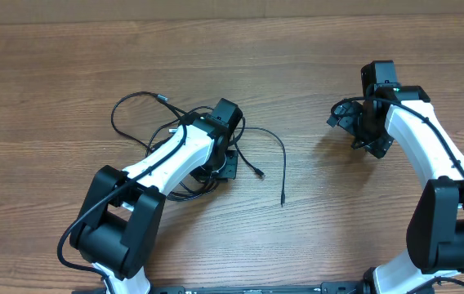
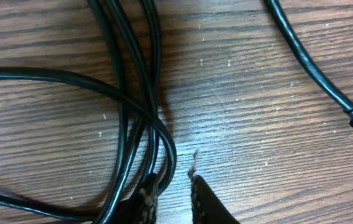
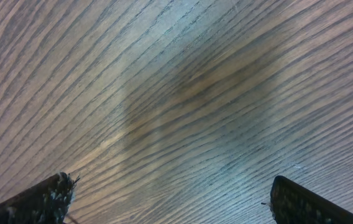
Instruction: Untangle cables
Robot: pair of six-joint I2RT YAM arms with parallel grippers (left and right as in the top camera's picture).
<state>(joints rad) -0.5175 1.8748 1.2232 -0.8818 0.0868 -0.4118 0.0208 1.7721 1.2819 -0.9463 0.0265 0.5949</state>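
Wood-grain table (image 1: 60, 49), brown with fine dark streaks and pale specks; a beige band (image 1: 216, 6) runs beyond its far edge. The cables (image 2: 40, 74) lie in loose black loops left of centre, under the left arm. Left gripper (image 2: 171, 186) — fingers narrowly apart, one strand running into the gap. Right gripper (image 3: 170, 208) — fingers spread wide above bare wood, well apart from the cables.

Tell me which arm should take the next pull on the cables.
Left. The left pincer is down on the cables, fingertips straddling one; the right pincer hangs open over the table, far from them.
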